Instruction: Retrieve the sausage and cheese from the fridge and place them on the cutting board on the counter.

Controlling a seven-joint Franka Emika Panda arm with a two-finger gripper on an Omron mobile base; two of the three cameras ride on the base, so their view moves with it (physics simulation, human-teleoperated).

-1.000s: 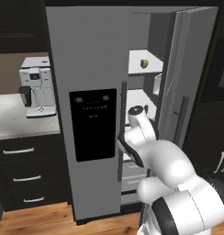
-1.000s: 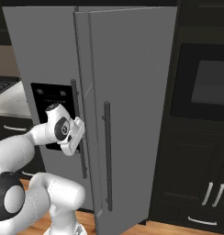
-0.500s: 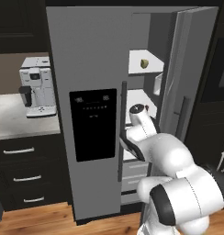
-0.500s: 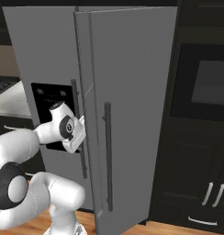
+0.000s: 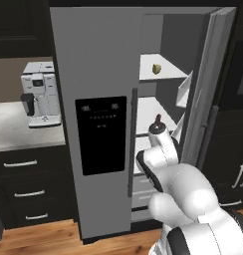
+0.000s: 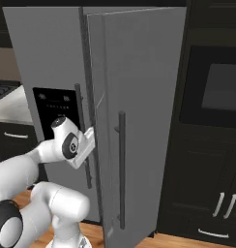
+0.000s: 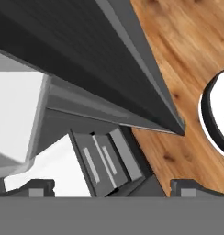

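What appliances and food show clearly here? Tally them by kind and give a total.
Fridge: 1
Coffee machine: 1
Wall oven: 1
Cheese: 1
Total: 4

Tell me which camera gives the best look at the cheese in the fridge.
The left base view. There the cheese sits in plain sight on an upper white shelf inside the fridge, whose right door stands open. In the right base view that open door blocks the shelves. The hand view looks at the door's bottom edge and the wooden floor.
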